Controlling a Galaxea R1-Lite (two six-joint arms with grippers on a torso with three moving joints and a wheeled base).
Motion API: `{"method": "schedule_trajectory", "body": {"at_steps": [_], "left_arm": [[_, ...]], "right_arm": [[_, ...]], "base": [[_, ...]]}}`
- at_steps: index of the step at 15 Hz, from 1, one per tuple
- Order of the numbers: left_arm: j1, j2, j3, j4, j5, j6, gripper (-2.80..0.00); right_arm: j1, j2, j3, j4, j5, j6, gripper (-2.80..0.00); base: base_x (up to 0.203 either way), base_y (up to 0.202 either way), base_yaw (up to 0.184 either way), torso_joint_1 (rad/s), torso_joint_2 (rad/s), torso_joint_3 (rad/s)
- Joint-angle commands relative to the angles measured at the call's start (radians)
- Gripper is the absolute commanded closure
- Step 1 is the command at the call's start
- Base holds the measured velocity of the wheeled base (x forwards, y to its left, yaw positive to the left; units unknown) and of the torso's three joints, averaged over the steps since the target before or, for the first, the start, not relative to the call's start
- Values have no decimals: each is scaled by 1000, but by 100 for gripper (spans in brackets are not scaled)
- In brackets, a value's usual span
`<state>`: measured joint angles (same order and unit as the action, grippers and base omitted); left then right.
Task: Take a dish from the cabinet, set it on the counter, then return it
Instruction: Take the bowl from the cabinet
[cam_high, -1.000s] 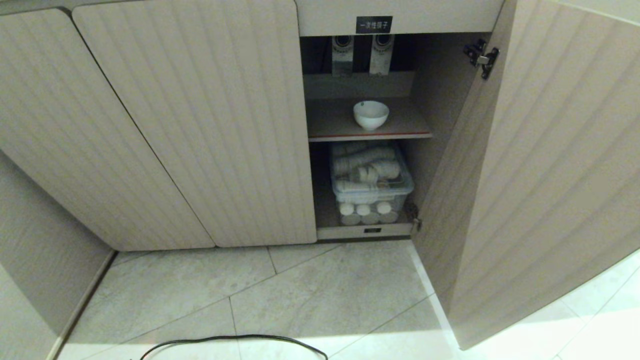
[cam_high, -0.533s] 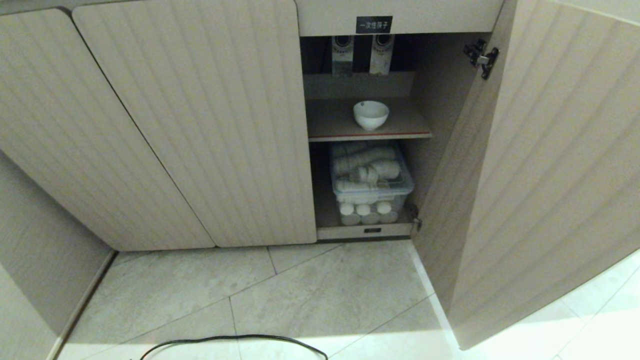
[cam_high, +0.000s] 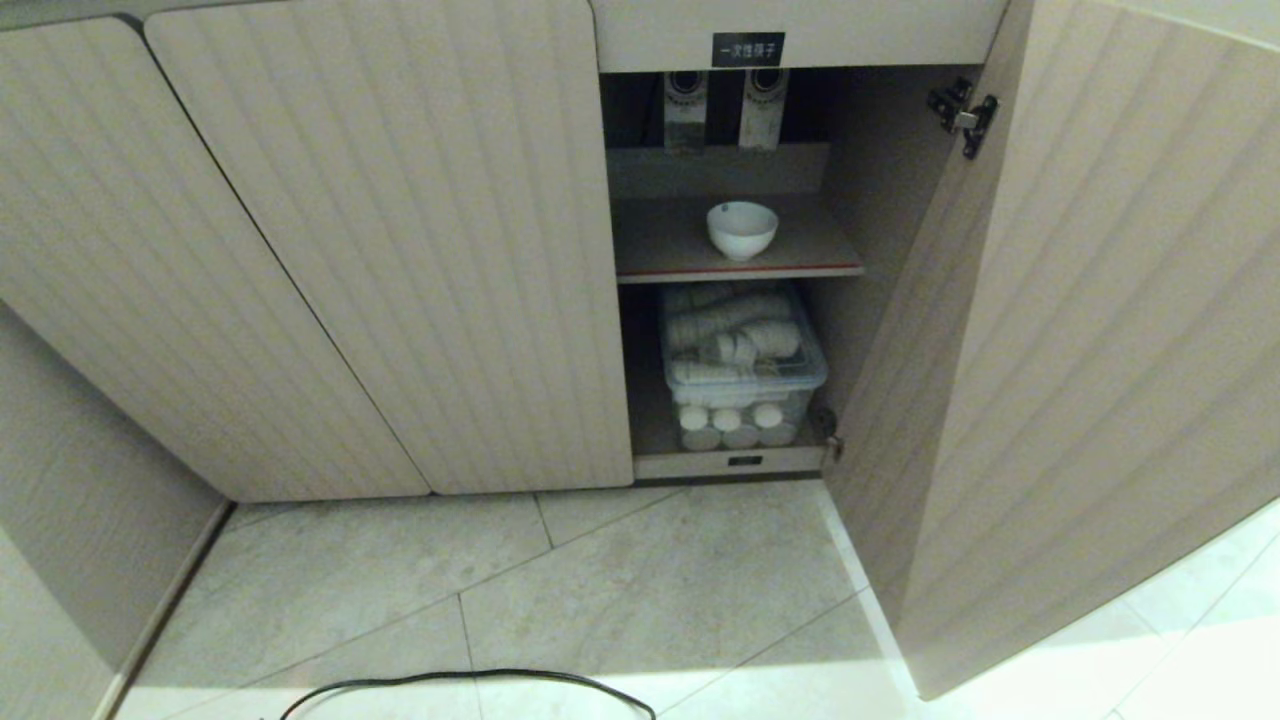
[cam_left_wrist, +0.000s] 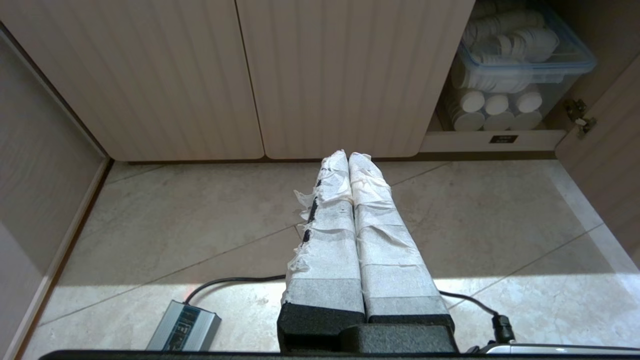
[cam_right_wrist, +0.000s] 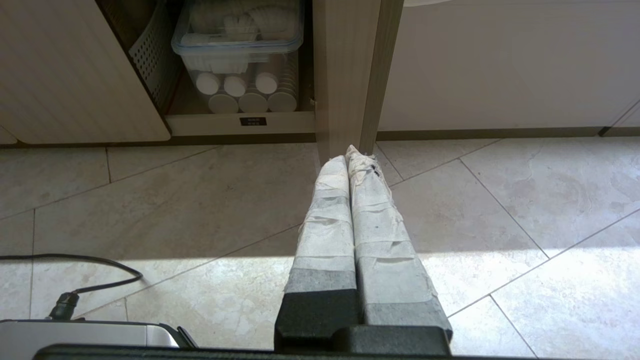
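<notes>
The dish (cam_high: 742, 229), a small white bowl, stands upright on the inner shelf (cam_high: 680, 265) of the beige ribbed cabinet (cam_high: 400, 250). The cabinet's right door (cam_high: 1080, 380) hangs wide open. The counter is out of view. Neither arm shows in the head view. My left gripper (cam_left_wrist: 348, 156) hangs shut and empty above the floor tiles, in front of the closed doors. My right gripper (cam_right_wrist: 348, 154) is also shut and empty, low over the floor, close to the open door's edge (cam_right_wrist: 355, 75).
A clear plastic bin (cam_high: 740, 360) of stacked white cups fills the compartment under the shelf. A black cable (cam_high: 470, 682) loops across the floor in front. A silver power brick (cam_left_wrist: 184, 326) lies on the tiles by the left arm. A wall panel (cam_high: 80, 540) closes the left side.
</notes>
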<state>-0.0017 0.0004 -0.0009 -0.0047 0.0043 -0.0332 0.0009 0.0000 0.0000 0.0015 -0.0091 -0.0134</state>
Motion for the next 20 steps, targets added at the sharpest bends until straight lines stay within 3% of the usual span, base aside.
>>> {"method": "schedule_trajectory", "body": {"at_steps": [1,16,20], "left_arm": [[0,0,-1,0,0,-1,0],[0,0,1,0,0,1,0],[0,0,0,0,0,0,0]], "right_arm": [[1,0,0,0,0,0,0],[1,0,0,0,1,-13,0],[1,0,0,-1,1,-13,0]], "base": [[0,0,0,0,0,0],[0,0,0,0,0,0],[2,144,0,3,-1,1]]}}
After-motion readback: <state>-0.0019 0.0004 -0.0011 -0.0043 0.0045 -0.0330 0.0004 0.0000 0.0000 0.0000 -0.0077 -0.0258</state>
